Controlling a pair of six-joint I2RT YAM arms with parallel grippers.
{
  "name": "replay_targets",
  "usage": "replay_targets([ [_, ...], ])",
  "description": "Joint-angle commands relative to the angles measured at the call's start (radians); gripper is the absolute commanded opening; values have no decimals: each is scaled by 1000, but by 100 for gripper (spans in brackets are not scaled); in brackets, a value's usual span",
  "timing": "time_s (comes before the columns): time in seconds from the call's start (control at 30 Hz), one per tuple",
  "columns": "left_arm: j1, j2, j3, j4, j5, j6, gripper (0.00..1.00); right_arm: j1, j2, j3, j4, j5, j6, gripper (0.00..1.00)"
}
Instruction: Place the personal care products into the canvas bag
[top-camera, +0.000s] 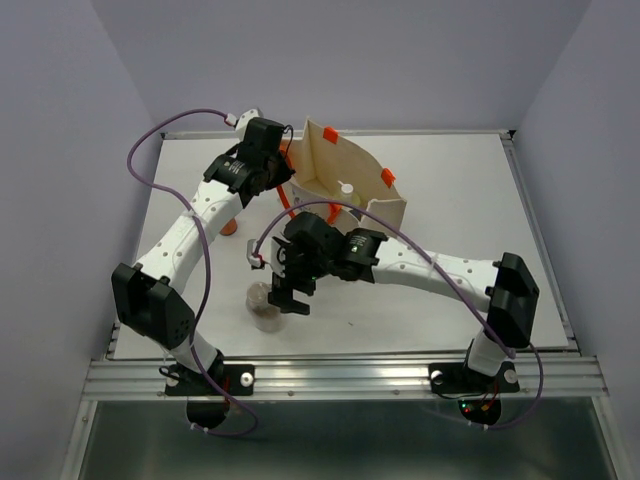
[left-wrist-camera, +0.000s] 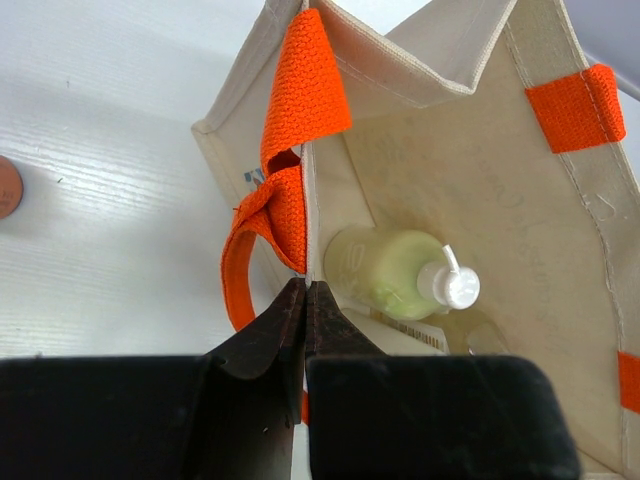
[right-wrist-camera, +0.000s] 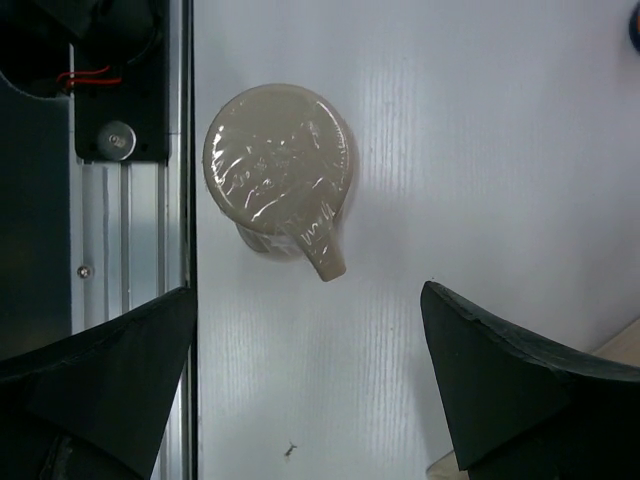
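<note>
The beige canvas bag (top-camera: 372, 190) with orange handles stands open at the back middle of the table. My left gripper (top-camera: 286, 172) is shut on its near rim; in the left wrist view the jaws (left-wrist-camera: 305, 290) pinch the canvas edge beside an orange handle (left-wrist-camera: 300, 95). A pale green bottle with a white cap (left-wrist-camera: 395, 272) lies inside the bag. My right gripper (top-camera: 288, 292) is open and empty, hovering beside the tan-brown bottle (top-camera: 262, 303). In the right wrist view that bottle (right-wrist-camera: 280, 165) stands upright ahead of the gripper (right-wrist-camera: 310, 400), not between the fingers.
An orange-brown bottle (top-camera: 230, 228) stands on the table partly behind my left arm, and shows at the left edge of the left wrist view (left-wrist-camera: 5, 187). The table's aluminium front rail (right-wrist-camera: 130, 250) runs close beside the tan-brown bottle.
</note>
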Motion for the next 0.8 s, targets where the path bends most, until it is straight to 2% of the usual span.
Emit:
replay_targets([
  [0.0,-5,-28,33,3,-17,4,0,2,18,-10,138,5,22,100],
  [0.47,-5,-33,24,6,-8,0,0,83,142,21,204,65,39,100],
  [0.77,-5,-30,19,8,-3,3,0,113,191,-22,351,198,126,100],
])
